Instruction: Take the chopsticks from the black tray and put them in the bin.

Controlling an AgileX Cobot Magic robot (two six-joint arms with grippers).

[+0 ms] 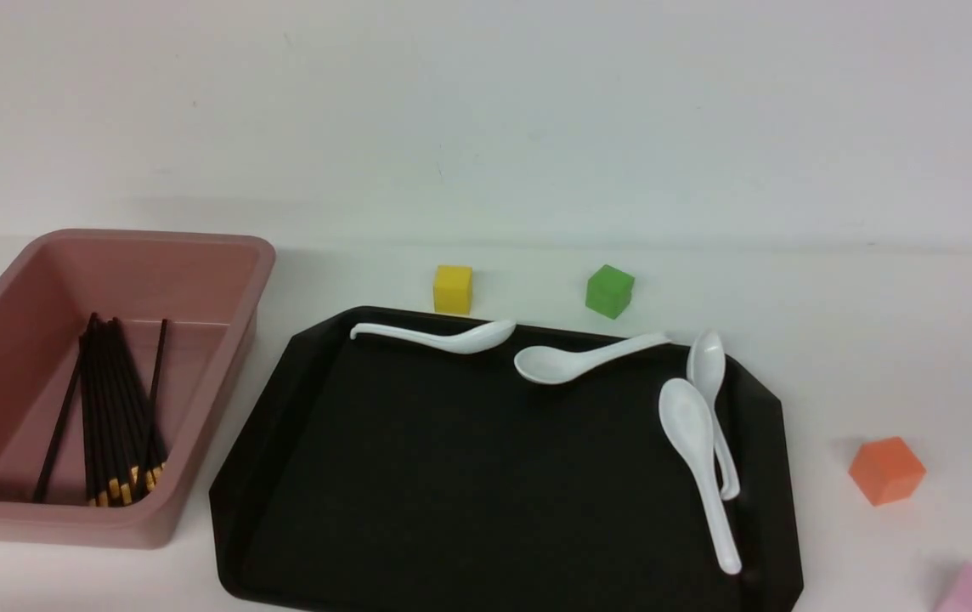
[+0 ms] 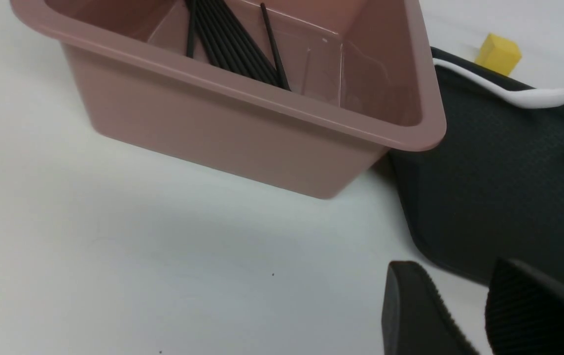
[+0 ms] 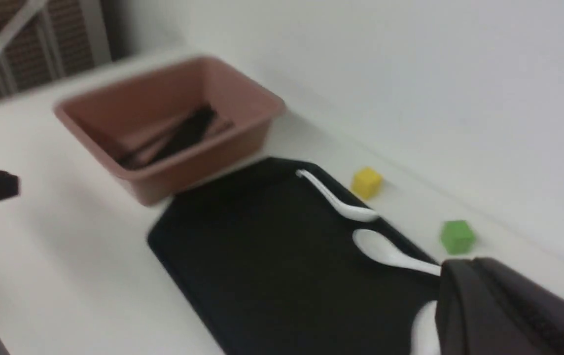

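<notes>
Chopsticks (image 1: 112, 408) lie in the bin (image 1: 155, 239) at nine o'clock from the black tray (image 1: 452, 476); left gripper (image 2: 457, 270) slightly parted, right gripper (image 3: 464, 270) closed, empty.

We see the bin (image 1: 155, 239) as smooth pink plastic with a soft sheen. The tray (image 1: 469, 476) is black plastic, finely grained and matt. The spoons (image 1: 694, 425) look glossy white, the chopsticks (image 1: 108, 408) smooth black, the desk (image 1: 877, 340) matt white. The left end effector (image 2: 454, 278) is ribbed, matt black.
</notes>
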